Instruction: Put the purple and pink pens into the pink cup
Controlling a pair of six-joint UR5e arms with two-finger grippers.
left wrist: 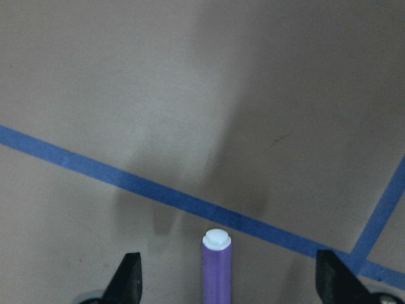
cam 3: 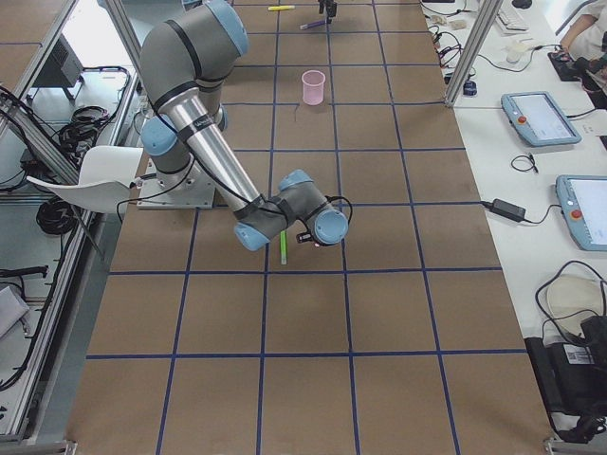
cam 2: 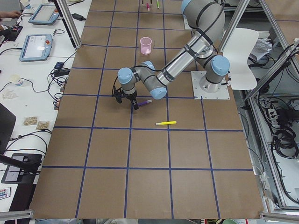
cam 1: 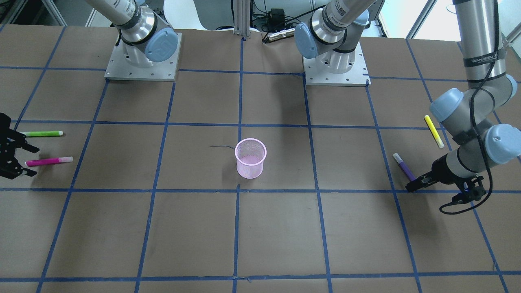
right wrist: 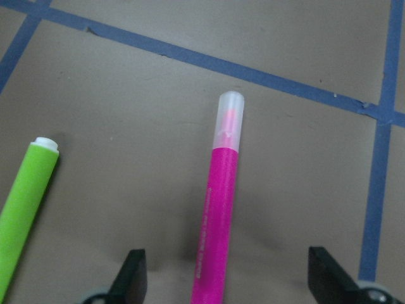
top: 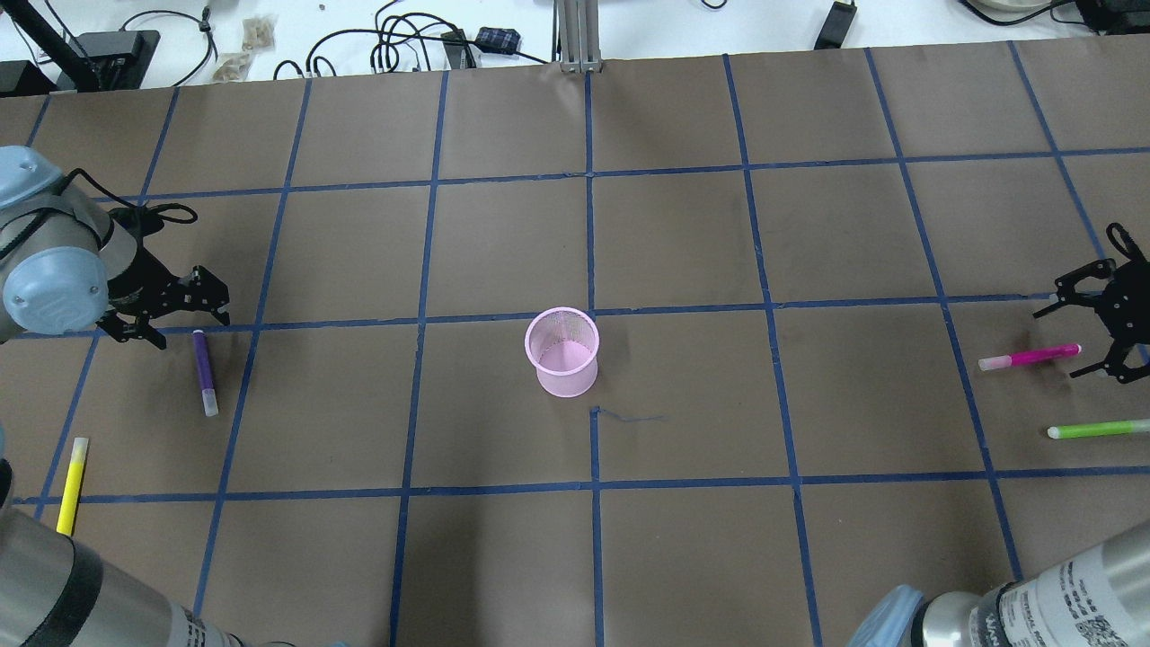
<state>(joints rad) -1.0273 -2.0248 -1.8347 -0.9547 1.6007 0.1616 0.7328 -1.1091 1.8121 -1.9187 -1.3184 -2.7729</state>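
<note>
The pink mesh cup (cam 1: 250, 159) (top: 563, 353) stands upright and empty mid-table. The purple pen (cam 1: 404, 166) (top: 205, 372) lies flat at the robot's left. My left gripper (cam 1: 410, 187) (top: 191, 325) is open and low, with the pen's end (left wrist: 217, 269) between its fingers (left wrist: 130, 280), not touching. The pink pen (cam 1: 49, 161) (top: 1030, 357) lies flat at the robot's right. My right gripper (cam 1: 32, 161) (top: 1067, 342) is open and straddles that pen's end (right wrist: 218, 209); its fingers (right wrist: 134, 277) stand apart from it.
A yellow pen (cam 1: 434, 131) (top: 72, 485) lies near the left arm's elbow. A green pen (cam 1: 42, 133) (top: 1096, 430) (right wrist: 25, 202) lies beside the pink pen. The brown table (cam 1: 276, 236) carries a blue tape grid. Both arm bases (cam 1: 336, 65) stand at the robot's side.
</note>
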